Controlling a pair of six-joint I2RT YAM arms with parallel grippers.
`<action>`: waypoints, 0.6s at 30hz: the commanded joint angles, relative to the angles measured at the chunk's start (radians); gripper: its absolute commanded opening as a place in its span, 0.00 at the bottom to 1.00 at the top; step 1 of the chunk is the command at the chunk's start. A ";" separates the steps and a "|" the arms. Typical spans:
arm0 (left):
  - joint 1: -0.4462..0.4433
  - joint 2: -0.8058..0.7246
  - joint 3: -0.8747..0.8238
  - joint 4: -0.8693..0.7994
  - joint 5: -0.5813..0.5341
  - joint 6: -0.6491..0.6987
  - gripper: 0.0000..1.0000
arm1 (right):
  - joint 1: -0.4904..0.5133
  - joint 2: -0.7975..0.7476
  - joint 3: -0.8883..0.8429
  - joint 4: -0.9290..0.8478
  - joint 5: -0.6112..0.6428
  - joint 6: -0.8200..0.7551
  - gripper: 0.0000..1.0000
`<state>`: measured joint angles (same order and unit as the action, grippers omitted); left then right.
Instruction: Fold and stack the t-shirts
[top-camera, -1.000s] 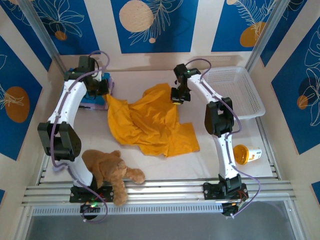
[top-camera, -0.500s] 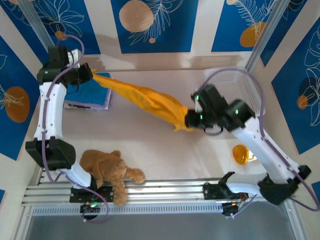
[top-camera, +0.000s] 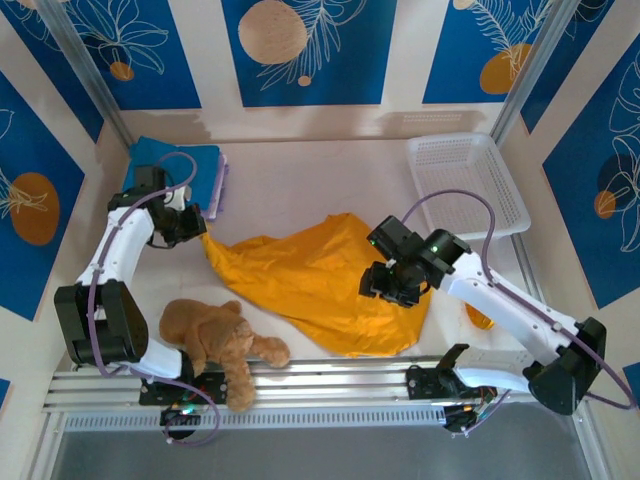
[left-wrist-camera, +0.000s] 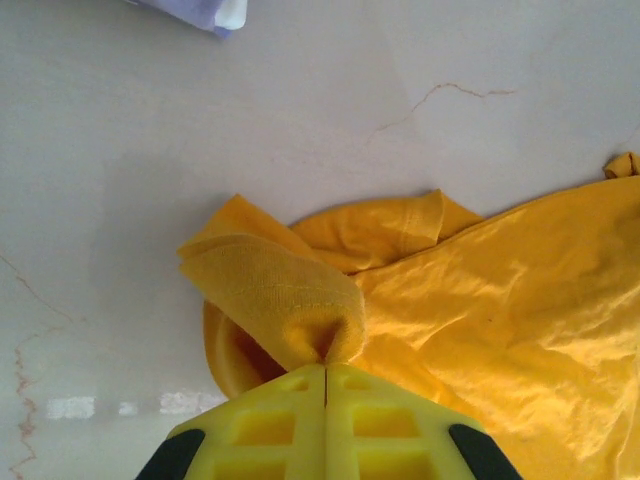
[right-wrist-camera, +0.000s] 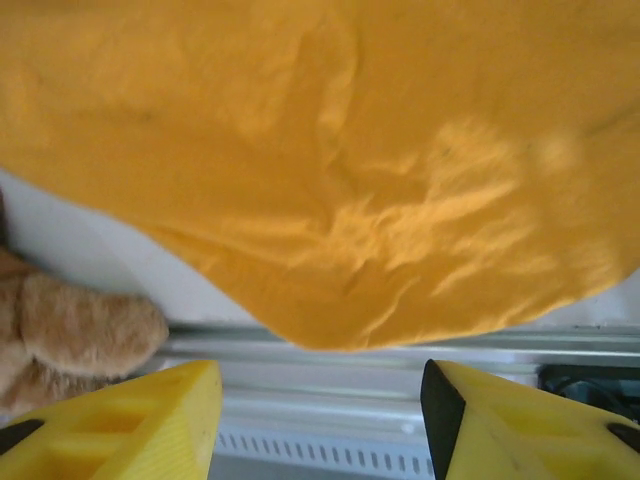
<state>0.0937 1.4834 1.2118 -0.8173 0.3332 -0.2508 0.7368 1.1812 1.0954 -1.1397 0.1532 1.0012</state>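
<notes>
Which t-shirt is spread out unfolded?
The mustard-orange t-shirt, loosely spread mid-table, one corner pinched in the left tool. The blue t-shirt is a folded rectangle at the far-left corner.

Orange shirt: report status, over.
Left gripper shut on the orange shirt edge. Right gripper open, empty, over it. Shirt lies spread, unfolded. Teddy close by its near edge.

Bright, even light casts soft shadows, with small glare on the table, while the mustard-orange t-shirt blurs close to the right wrist camera.
</notes>
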 joint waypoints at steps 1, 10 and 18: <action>0.005 -0.016 -0.004 0.041 0.007 0.029 0.00 | -0.050 0.050 -0.061 0.034 -0.017 0.010 0.57; 0.038 0.029 0.028 0.033 -0.006 0.039 0.00 | -0.153 0.177 -0.152 0.268 -0.082 -0.054 0.60; 0.086 0.030 0.032 0.053 0.015 0.028 0.00 | -0.235 0.422 -0.040 0.290 -0.100 -0.162 0.60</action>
<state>0.1600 1.5078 1.2163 -0.7792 0.3328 -0.2287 0.5095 1.5486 1.0164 -0.8669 0.0849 0.8898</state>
